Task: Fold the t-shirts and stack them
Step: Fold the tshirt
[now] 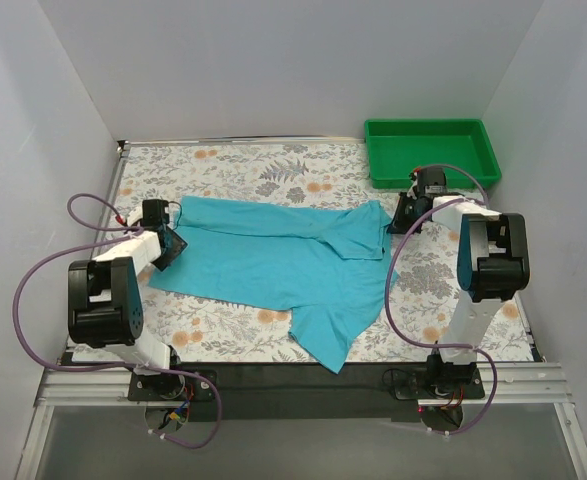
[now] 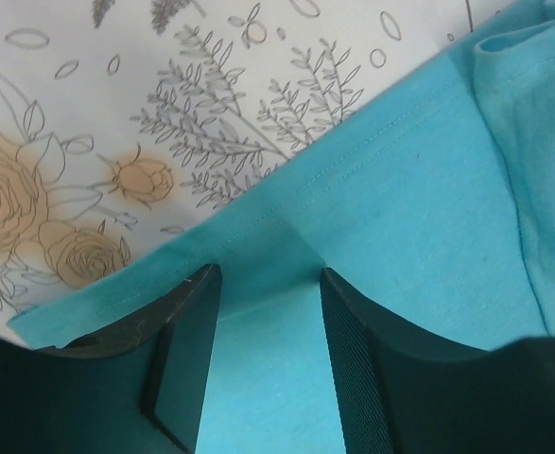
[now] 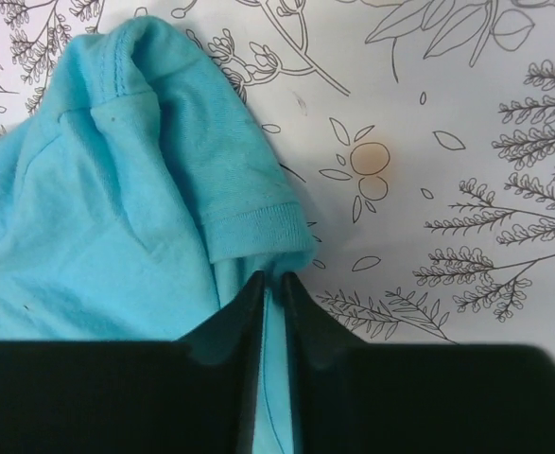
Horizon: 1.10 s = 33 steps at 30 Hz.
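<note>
My left pincer (image 2: 269, 284) works far to the left of the green tray (image 1: 428, 126), at the end of the turquoise shirt (image 1: 273, 255) that lies farthest from it. Its two fingers (image 2: 187, 350) stand apart and straddle the stitched hem (image 2: 353, 156). Cloth fills the gap between them, with a small pucker at the tips. From the wrist view I cannot be sure whether the pads already press that cloth or only flank it.

The shirt is spread on the flowered table cover (image 1: 263, 170), left of the tray and nearer to my bases. It is rumpled rather than flat. One part trails away from the tray toward the near edge of the table, and its other end reaches almost to the tray's near left corner.

There, just in front of that corner, my right pincer (image 3: 272, 284) has its fingers drawn nearly together on a thin strip of the shirt's cloth. The grip is right below the ribbed cuff of a short sleeve (image 3: 249, 222), which folds over beside my fingertips.
</note>
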Each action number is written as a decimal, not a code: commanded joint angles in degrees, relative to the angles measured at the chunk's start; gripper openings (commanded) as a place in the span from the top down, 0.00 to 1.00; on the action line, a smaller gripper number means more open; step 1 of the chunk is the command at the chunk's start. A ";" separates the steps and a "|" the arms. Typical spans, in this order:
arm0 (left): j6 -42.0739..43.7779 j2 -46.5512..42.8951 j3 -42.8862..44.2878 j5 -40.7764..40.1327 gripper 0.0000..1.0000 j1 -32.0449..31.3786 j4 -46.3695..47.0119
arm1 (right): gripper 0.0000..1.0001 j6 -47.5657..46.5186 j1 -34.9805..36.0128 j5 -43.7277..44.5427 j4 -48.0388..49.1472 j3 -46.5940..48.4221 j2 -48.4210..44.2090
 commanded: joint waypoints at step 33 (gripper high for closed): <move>-3.11 -5.72 5.67 12.72 0.36 -0.41 -7.45 | 0.62 -0.94 -6.37 -3.96 -6.00 -0.69 -10.23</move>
